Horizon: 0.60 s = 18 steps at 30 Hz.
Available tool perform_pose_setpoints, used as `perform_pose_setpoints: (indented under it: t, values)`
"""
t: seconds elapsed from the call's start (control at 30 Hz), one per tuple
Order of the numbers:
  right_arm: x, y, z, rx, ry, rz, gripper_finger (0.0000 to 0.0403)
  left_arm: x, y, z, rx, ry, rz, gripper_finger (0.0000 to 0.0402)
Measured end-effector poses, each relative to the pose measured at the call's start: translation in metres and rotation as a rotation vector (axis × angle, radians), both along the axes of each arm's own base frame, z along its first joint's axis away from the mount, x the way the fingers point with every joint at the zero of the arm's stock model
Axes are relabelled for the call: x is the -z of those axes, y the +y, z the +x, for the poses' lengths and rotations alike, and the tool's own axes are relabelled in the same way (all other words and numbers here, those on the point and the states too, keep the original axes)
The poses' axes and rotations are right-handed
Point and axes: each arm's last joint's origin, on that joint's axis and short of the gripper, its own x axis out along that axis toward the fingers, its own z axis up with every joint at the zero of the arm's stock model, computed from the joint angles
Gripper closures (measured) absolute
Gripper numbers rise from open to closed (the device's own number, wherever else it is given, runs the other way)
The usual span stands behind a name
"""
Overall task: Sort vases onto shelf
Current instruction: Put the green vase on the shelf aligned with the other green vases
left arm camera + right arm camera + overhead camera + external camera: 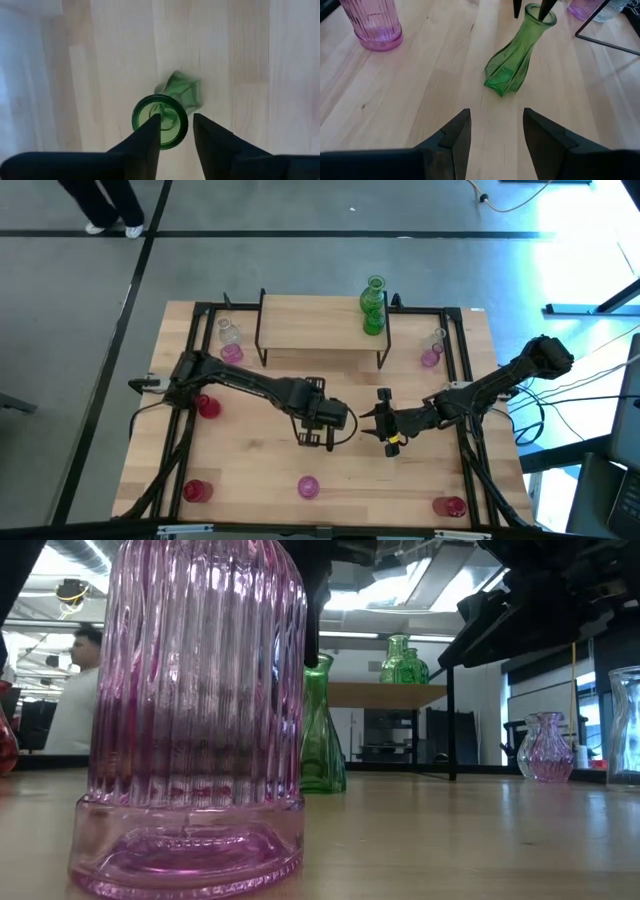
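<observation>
A green vase (517, 55) stands upright on its base on the table; it also shows in the low view (322, 730). My left gripper (176, 125) is above it and open. One finger is in the vase's mouth (160, 122) and the other is outside the rim; I cannot tell whether either touches it. In the high view my left gripper (335, 420) hides the vase. My right gripper (385, 425) is open and empty, just to the right of it. Two green vases (373, 305) stand on the shelf (310, 325).
Pink (232, 352) and clear (228, 330) vases stand at the shelf's left, and pink (430, 358) and clear (437, 338) ones at its right. Red vases (207, 406) (195, 490) stand on the left. A pink one (308, 486) and another vase (450, 505) stand near the front edge. A person (75, 690) is in the room behind.
</observation>
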Motion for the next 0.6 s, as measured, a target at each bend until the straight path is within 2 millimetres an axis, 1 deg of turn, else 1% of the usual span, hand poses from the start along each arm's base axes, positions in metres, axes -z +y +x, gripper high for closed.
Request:
perform_pose_setpoints:
  t: [0.07, 0.23, 0.33, 0.4, 0.47, 0.5, 0.6]
  values:
    - [0.000, 0.000, 0.000, 0.000, 0.000, 0.000, 0.0240, -0.009, -0.001, -0.005, 0.002, -0.014, -0.002, 0.0292]
    - [0.000, 0.000, 0.000, 0.000, -0.004, 0.001, 0.0240, -0.044, -0.007, -0.022, -0.016, -0.127, -0.011, 0.0293]
    - [-0.002, 0.001, 0.001, 0.000, -0.026, 0.011, 0.0240, -0.064, -0.009, -0.038, -0.031, -0.164, -0.014, 0.0294]
    - [-0.004, 0.001, 0.003, 0.000, -0.050, 0.023, 0.0240, -0.075, -0.016, -0.053, -0.032, -0.208, 0.026, 0.0294]
    - [-0.006, 0.002, 0.004, 0.000, -0.075, 0.034, 0.0240, -0.078, -0.025, -0.071, -0.031, -0.261, 0.056, 0.0294]
    - [-0.008, 0.002, 0.005, 0.000, -0.088, 0.040, 0.0240, -0.076, -0.029, -0.079, -0.038, -0.280, 0.060, 0.0294]
    - [-0.011, 0.003, 0.007, -0.002, -0.125, 0.053, 0.0240, -0.060, -0.035, -0.108, -0.073, -0.354, 0.041, 0.0294]
